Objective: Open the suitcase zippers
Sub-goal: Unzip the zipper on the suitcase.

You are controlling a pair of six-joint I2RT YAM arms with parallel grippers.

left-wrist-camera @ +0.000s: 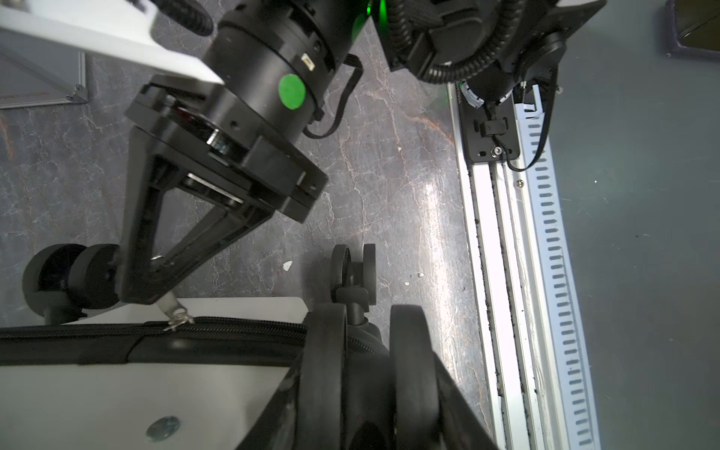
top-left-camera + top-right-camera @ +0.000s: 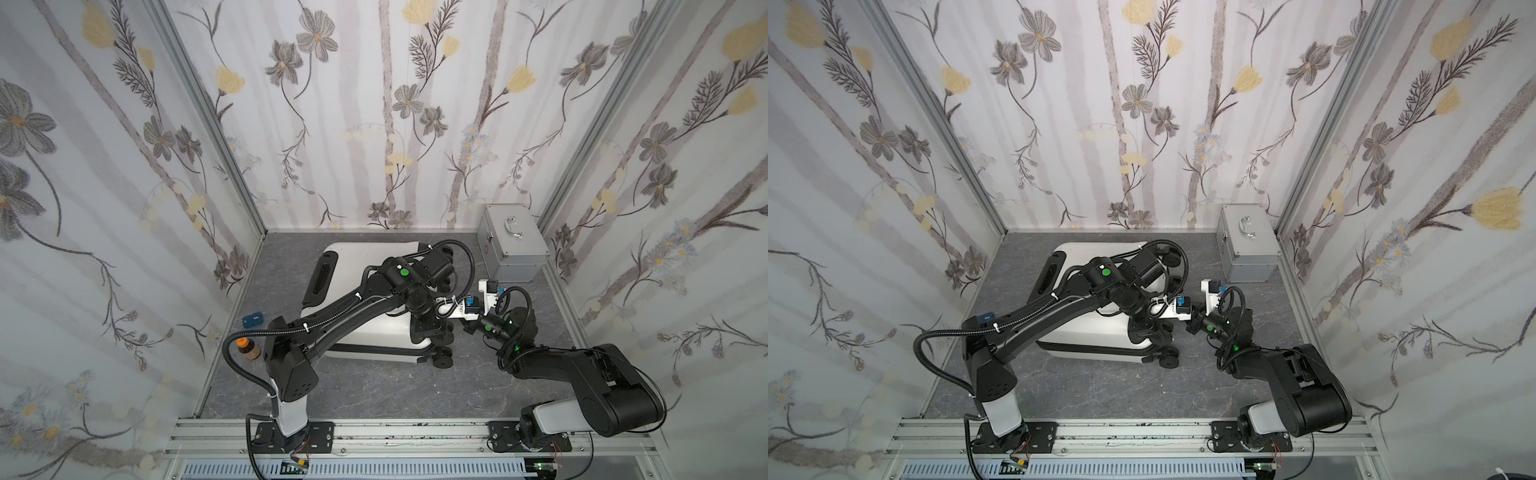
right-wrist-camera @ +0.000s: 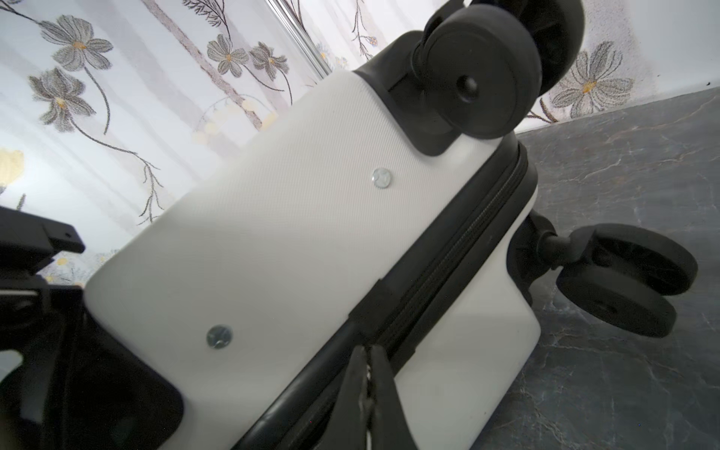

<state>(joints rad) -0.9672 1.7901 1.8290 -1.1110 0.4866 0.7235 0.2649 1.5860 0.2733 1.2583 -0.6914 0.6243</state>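
The suitcase [image 2: 374, 336] lies flat on the desk [image 2: 374, 395], toward the back and left of centre. Its handle-recess end faces the left wall and its wheel end faces the middle. Only a narrow strip of desk runs between it and the back wall [image 2: 374, 124]. A broad bare stretch lies between its near edge and the front rail [image 2: 415, 432].

One silver box [image 2: 513, 245] stands in the back right corner, near the wheel end but apart from it, and both wrists crowd that gap. At the left edge sit one blue item [image 2: 253, 320] and one orange-capped bottle [image 2: 248, 348], both apart from the case.

The right gripper [image 1: 150, 290] has its jaws clenched on one metal zipper pull [image 1: 177, 317], on the zipper band [image 1: 241, 323] at the wheel end. The left gripper [image 1: 368, 311] reaches over the shell to the same end. Its jaws stand apart on either side of a black corner piece, and I cannot tell whether they press on it. The right wrist view shows two twin-wheel casters [image 3: 479, 78].
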